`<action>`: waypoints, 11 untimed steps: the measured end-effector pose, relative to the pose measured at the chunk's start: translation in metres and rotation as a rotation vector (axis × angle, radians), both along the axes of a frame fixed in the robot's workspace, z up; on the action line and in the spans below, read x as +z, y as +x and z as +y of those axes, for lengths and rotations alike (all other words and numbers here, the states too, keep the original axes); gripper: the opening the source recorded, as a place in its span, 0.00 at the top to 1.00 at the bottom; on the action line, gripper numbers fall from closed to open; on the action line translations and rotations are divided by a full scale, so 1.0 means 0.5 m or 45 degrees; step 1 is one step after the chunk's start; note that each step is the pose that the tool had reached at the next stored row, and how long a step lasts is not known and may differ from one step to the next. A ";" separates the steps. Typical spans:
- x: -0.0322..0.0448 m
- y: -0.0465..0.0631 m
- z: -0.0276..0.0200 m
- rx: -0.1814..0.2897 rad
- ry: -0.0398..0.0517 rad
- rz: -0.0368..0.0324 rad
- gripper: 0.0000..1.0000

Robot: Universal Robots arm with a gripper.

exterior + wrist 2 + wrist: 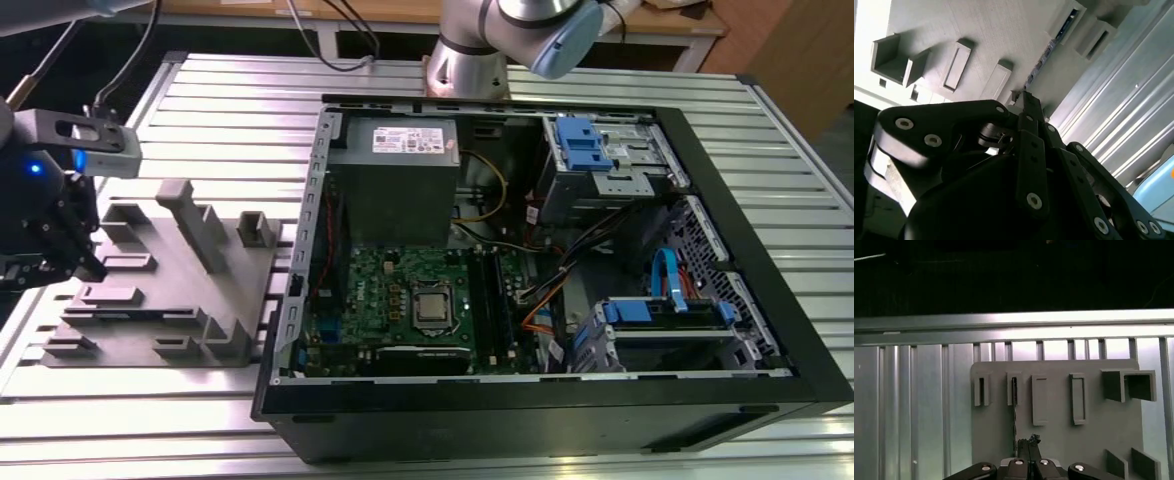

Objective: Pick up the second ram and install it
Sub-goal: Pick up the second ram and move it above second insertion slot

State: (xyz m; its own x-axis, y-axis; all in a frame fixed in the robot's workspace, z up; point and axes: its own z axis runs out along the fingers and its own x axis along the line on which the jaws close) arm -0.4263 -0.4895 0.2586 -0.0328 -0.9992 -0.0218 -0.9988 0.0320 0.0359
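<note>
The gripper [80, 262] hangs over the grey fixture [187, 290], which lies near the slatted counter's [200, 120] edge on the exterior view's left, beside the open case [534, 425]. In both wrist views the jaws are pinched on one end of the ram [1015, 415] [1040, 62], a thin dark stick standing edgewise, its other end at a fixture slot.

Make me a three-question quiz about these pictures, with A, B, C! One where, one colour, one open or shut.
1. Where is the gripper? A over the grey fixture; B on a shelf; C in a drawer.
2. What colour is the motherboard? A red; B green; C white.
3. The case is: A open; B covered; C wrapped up.

Answers: 1 A, both wrist views show grey fixture under it. 2 B, the board is green. 3 A, its insides show from above.
</note>
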 end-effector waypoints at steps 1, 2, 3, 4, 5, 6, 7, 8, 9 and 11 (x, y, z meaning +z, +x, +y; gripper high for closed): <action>-0.001 0.000 0.0000 0.022 0.000 0.0000 0.93; -0.002 0.000 0.0000 0.042 0.000 -0.0001 0.93; -0.003 0.000 0.0000 0.060 0.000 -0.0001 0.93; -0.003 0.000 0.0000 0.075 0.000 0.0001 0.93; -0.003 0.000 0.0000 0.081 0.000 0.0001 0.93; -0.003 0.000 0.0000 0.081 0.000 0.0001 0.93; -0.003 0.000 0.0000 0.081 0.000 0.0000 0.93; -0.003 0.000 0.0000 0.082 0.000 -0.0001 0.93; -0.003 0.000 0.0000 0.082 0.000 -0.0002 0.93; -0.004 0.000 0.0000 0.064 0.000 -0.0003 0.93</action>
State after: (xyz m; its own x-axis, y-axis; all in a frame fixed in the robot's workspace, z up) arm -0.4263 -0.4895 0.2566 0.0177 -0.9996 -0.0219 -0.9992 -0.0185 0.0356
